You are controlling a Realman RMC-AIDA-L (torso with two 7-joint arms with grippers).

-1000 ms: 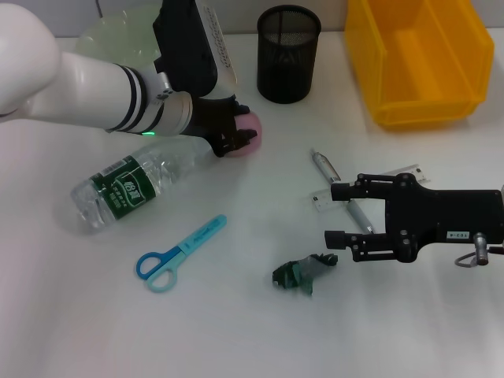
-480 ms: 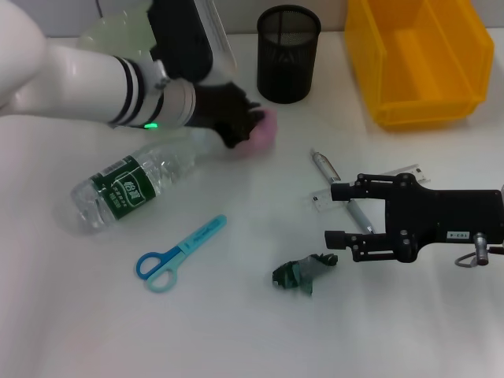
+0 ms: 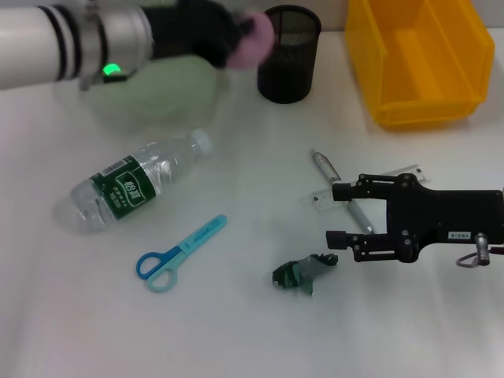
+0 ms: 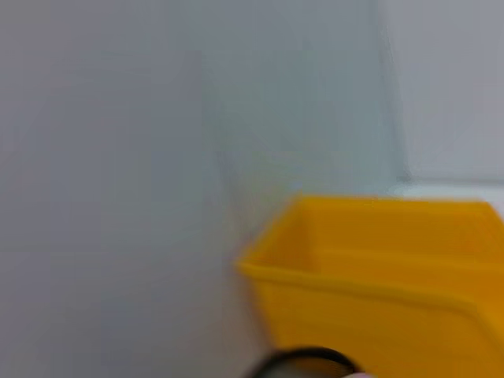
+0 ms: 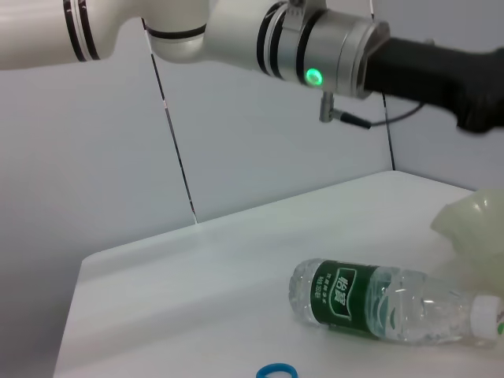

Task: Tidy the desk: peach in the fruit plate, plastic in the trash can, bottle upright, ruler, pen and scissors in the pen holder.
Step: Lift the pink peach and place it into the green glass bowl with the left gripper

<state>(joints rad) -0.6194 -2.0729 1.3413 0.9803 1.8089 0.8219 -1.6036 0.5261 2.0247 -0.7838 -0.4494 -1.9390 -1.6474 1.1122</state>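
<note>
My left gripper [image 3: 236, 35] is raised at the back of the desk, shut on the pink peach [image 3: 257, 38], between the pale green fruit plate [image 3: 157, 94] and the black mesh pen holder [image 3: 288, 53]. The bottle [image 3: 134, 181] lies on its side in front of the plate and also shows in the right wrist view [image 5: 378, 303]. Blue scissors [image 3: 177, 253] lie flat in front of the bottle. The crumpled green plastic [image 3: 303, 272] lies just left of my open right gripper [image 3: 340, 213]. Pen [image 3: 324, 167] and clear ruler [image 3: 319, 201] lie partly under that gripper.
The yellow trash can [image 3: 417, 59] stands at the back right and fills part of the left wrist view [image 4: 378, 268], with the pen holder's rim [image 4: 307, 364] below it. The left arm [image 5: 315, 47] crosses high in the right wrist view.
The left gripper has lifted the peach from beside the bottle's cap and carried it up and back, uncovering the fruit plate. The right arm has not moved.
</note>
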